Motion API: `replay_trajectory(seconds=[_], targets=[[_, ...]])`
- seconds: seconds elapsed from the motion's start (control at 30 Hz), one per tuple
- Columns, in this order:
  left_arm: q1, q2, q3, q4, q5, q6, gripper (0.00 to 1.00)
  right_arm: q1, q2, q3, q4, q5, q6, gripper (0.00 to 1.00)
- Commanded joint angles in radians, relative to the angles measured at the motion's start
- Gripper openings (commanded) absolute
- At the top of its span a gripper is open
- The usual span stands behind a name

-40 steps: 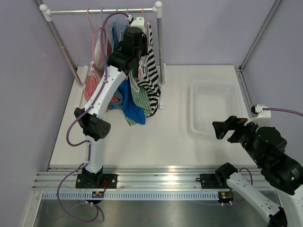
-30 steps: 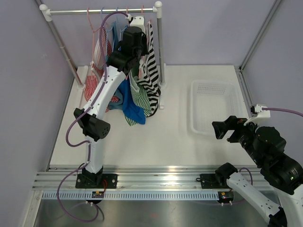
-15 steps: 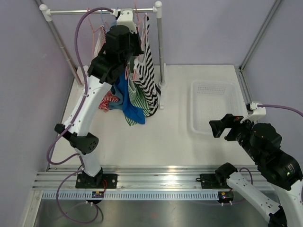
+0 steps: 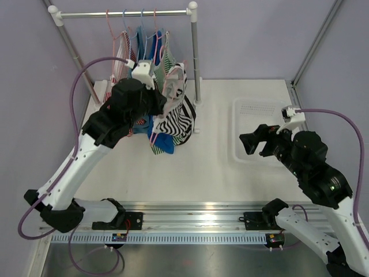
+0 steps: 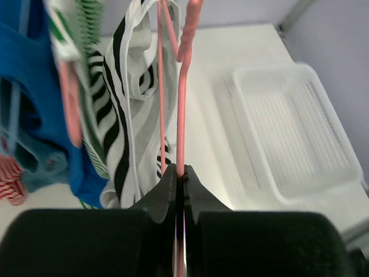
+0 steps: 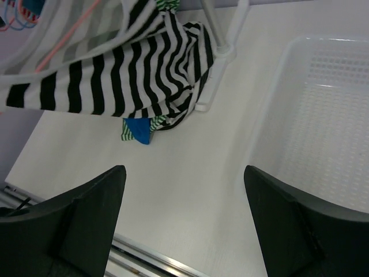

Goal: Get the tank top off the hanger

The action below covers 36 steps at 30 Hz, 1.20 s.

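— Tank top point(image 4: 180, 118), striped: located where?
— Found draped on pink hanger point(image 5: 181, 115), beside rack post point(image 4: 196, 63), over tabletop point(image 4: 202, 173). Held out by left end effector point(image 5: 179, 173) clenched on hanger wire; faced by right end effector point(image 6: 183, 173), released, empty, presumably to strip it.

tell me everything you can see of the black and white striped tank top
The tank top is soft, knit-looking cloth with bold black and white stripes and white-edged straps. It hangs on a thin pink hanger, whose wire the left end effector pinches shut. The cloth drapes slack and slanted, its lower part bunched low beside the rack post, next to a blue garment. Whether it touches the table I cannot tell.
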Motion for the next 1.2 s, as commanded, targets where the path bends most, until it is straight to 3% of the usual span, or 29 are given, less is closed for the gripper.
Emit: replay_trajectory(seconds=[0.0, 0.27, 0.53, 0.67, 0.77, 0.93, 1.1, 1.13, 1.17], targets=[[-0.065, -0.165, -0.123, 0.148, 0.161, -0.02, 0.0, 0.006, 0.118, 0.033, 0.246, -0.205, -0.039, 0.91], [-0.186, -0.466, -0.454, 0.238, 0.27, -0.091, 0.0, 0.006, 0.369, 0.045, 0.499, -0.359, -0.054, 0.89], [-0.215, -0.564, -0.55, 0.211, 0.288, -0.155, 0.0, 0.015, 0.457, 0.034, 0.618, -0.521, -0.043, 0.81], [-0.221, -0.578, -0.554, 0.203, 0.294, -0.165, 0.0, 0.039, 0.495, 0.044, 0.618, -0.473, -0.071, 0.8], [-0.225, -0.587, -0.553, 0.203, 0.297, -0.168, 0.0, 0.072, 0.54, 0.068, 0.587, -0.406, -0.108, 0.67], [-0.226, -0.582, -0.541, 0.19, 0.294, -0.168, 0.0, 0.119, 0.56, 0.086, 0.567, -0.262, -0.157, 0.61], [-0.226, -0.57, -0.522, 0.16, 0.281, -0.157, 0.0, 0.129, 0.566, 0.09, 0.573, -0.165, -0.171, 0.13], [-0.226, -0.572, -0.519, 0.151, 0.27, -0.154, 0.0, 0.129, 0.567, 0.093, 0.567, -0.144, -0.174, 0.12], [-0.226, -0.573, -0.518, 0.145, 0.262, -0.151, 0.0, 0.129, 0.567, 0.094, 0.564, -0.081, -0.174, 0.05]])
